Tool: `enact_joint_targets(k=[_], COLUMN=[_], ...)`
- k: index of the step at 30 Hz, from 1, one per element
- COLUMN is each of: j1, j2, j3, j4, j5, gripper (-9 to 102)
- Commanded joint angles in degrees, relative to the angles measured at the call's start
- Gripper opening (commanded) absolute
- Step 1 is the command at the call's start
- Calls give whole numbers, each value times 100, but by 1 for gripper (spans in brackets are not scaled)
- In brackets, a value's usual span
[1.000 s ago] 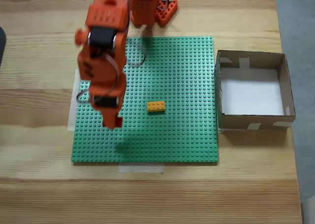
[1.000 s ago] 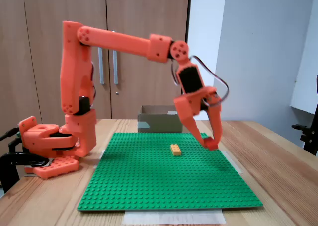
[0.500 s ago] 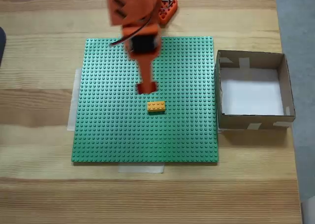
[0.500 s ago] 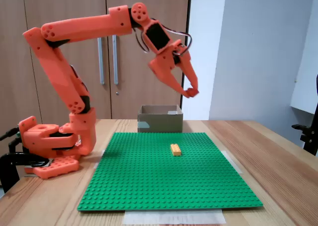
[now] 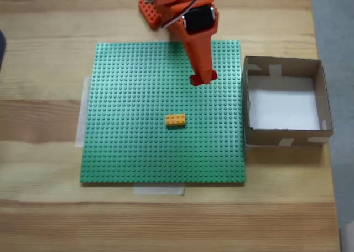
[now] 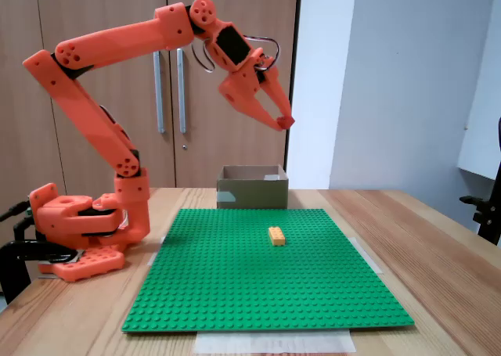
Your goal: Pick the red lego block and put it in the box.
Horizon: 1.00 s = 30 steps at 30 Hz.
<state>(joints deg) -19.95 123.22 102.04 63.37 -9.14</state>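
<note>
Currently the orange arm (image 6: 102, 51) is raised high above the green studded baseplate (image 5: 138, 152), and its gripper (image 5: 202, 78) is seen in a fixed view from above over the plate's right part, near the edge that faces the box (image 5: 319, 97). In a fixed view from the side the gripper (image 6: 283, 122) is held well above the table, higher than the box (image 6: 252, 192) behind the plate. The red lego block (image 5: 197, 80) is clamped between the 2 fingertips, so the jaws are narrowed onto it; from the side it is seen as a small red lump (image 6: 285, 122) at the tips. The brown cardboard box stands on the wooden table (image 5: 44, 219) just beside the plate's right edge, its white floor bare and pale tape patches visible on its corners. A yellow-orange brick (image 5: 175, 119) lies flat on the plate near its middle, well apart from the gripper; it is seen from the side too (image 6: 276, 235). The arm's base (image 6: 74, 231) is set on the table beside the baseplate.
</note>
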Motion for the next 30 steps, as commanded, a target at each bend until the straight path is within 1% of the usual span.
enact_joint_targets(k=[1, 12, 17, 30], j1=[-360, -1292, -1723, -2443], j2=[167, 167, 105, -35], j3=[-404, -598, -668, -615], j4=[0, -220, -149, -97], j5=[-35, 185, 369, 1090], gripper=[-1, -1, -1, -1])
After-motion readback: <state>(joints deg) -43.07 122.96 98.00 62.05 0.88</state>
